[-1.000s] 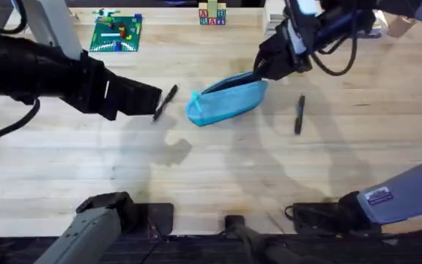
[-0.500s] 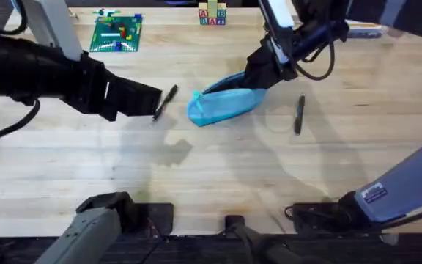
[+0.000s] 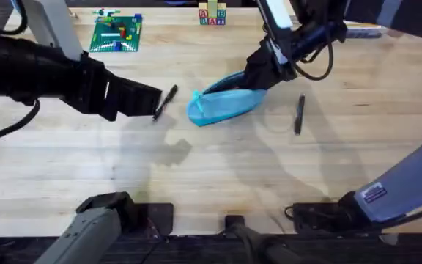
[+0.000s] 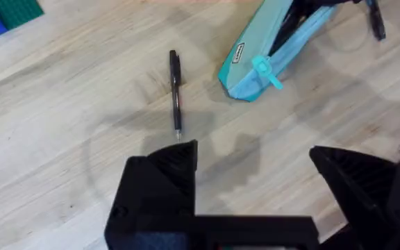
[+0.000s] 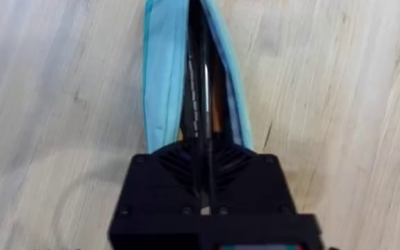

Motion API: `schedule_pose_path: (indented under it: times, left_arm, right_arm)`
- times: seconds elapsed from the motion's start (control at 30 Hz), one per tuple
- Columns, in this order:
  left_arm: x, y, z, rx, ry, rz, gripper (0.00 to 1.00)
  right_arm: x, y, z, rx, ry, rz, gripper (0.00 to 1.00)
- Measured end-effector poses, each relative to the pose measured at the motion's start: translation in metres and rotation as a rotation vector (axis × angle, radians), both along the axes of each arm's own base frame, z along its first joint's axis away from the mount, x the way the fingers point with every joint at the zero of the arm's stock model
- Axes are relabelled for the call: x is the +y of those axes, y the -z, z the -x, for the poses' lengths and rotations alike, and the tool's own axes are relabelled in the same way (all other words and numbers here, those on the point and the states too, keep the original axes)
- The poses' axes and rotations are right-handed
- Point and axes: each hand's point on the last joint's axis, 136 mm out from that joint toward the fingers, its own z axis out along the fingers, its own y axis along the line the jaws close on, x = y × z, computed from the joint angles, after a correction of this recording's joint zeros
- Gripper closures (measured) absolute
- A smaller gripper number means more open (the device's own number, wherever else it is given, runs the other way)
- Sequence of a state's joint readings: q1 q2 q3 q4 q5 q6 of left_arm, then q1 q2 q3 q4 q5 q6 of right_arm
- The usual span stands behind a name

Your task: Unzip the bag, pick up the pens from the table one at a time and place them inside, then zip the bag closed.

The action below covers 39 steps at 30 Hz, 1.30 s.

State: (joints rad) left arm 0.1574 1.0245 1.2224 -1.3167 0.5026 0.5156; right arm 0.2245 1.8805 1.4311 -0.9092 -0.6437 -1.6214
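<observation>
- The light wooden plank table [image 3: 218, 176] has wide bare room in front of the arms; the far edge carries a green brick plate [image 3: 116, 33] and a small stack of letter blocks [image 3: 212, 15], well apart from the work.
- The light blue soft zippered pouch [image 3: 224, 101] lies mid-table, its zipper gaping along the top; its teal pull tab [image 4: 267, 72] sits at the near end in the left wrist view.
- One slim black pen [image 3: 164, 103] lies left of the pouch, just off the left gripper [image 3: 152, 99], whose jaws are spread and empty.
- A second dark pen [image 3: 298, 114] lies right of the pouch, apart from it.
- The right gripper [image 3: 256, 76] is pinched closed on a pen in the pouch's open slot, as it was half a second ago; a second ago it sat a little farther right.
- The pouch's open slot [image 5: 201, 76] looks dark; something orange shows inside.
</observation>
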Motion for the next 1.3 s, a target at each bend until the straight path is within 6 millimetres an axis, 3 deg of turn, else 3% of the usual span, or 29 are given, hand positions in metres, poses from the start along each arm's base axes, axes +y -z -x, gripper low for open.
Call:
schedule_pose_path:
  times: [0.07, 0.23, 0.27, 0.7, 0.83, 1.1, 1.17, 1.3]
  left_arm:
    - [0.000, 0.000, 0.000, 0.000, 0.000, 0.000, 0.005]
    - [0.000, 0.000, 0.000, 0.001, 0.000, 0.000, 0.004]
    - [0.000, 0.000, 0.000, 0.001, 0.000, 0.000, 0.004]
    - [0.000, 0.000, 0.001, 0.004, 0.000, 0.000, 0.006]
    - [0.000, 0.000, 0.001, 0.004, 0.000, 0.001, 0.006]
    - [0.000, 0.000, 0.001, 0.004, 0.000, 0.000, 0.006]
    - [0.000, 0.001, 0.001, 0.004, 0.000, 0.001, 0.006]
    - [0.000, 0.000, 0.001, 0.003, 0.000, 0.000, 0.006]
  right_arm:
    - [0.000, 0.000, 0.000, 0.000, 0.001, 0.000, 0.786]
    - [0.000, 0.000, 0.000, 0.000, 0.002, 0.000, 0.095]
    - [0.000, 0.000, -0.001, -0.004, -0.001, 0.000, 0.027]
    - [0.000, 0.000, 0.000, -0.002, -0.001, 0.000, 0.006]
    - [-0.003, -0.001, 0.012, 0.050, -0.001, 0.012, 0.006]
    - [-0.007, -0.047, 0.030, 0.033, 0.056, 0.001, 0.005]
    - [-0.008, -0.068, 0.034, 0.049, 0.146, -0.012, 0.005]
    - [-0.014, -0.087, 0.042, 0.078, 0.257, -0.004, 0.005]
